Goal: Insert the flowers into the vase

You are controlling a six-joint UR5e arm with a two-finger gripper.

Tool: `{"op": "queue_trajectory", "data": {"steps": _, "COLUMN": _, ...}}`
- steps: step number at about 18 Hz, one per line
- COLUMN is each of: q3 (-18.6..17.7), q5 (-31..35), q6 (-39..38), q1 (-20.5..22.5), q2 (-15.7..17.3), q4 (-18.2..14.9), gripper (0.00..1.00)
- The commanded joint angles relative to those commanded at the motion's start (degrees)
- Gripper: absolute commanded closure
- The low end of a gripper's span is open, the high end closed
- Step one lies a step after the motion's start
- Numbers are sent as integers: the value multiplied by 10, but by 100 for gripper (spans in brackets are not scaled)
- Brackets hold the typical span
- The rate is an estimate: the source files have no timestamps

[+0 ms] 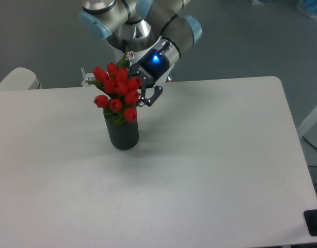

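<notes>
One bunch of flowers [117,93] sits in the mouth of the vase [123,134], which stands upright on the white table [210,165] toward its far left part. You see the red heads lean up and to the left, so the long axis of the bunch is tilted, not vertical. The stems are hidden inside the vase and behind the buds. The gripper [147,95] is just right of the flowers; only one dark finger shows clearly, so you cannot tell if it is spread or closed.
</notes>
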Motion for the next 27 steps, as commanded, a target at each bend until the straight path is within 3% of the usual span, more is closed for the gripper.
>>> {"op": "queue_trajectory", "data": {"steps": 16, "q3": 16, "q5": 2, "q6": -6, "q1": 61, "q2": -2, "q4": -1, "gripper": 0}}
{"op": "queue_trajectory", "data": {"steps": 22, "q3": 50, "q5": 129, "q6": -1, "q1": 93, "q2": -2, "q4": 0, "gripper": 0}}
{"op": "queue_trajectory", "data": {"steps": 27, "q3": 74, "q5": 165, "q6": -3, "q1": 113, "q2": -4, "q4": -1, "gripper": 0}}
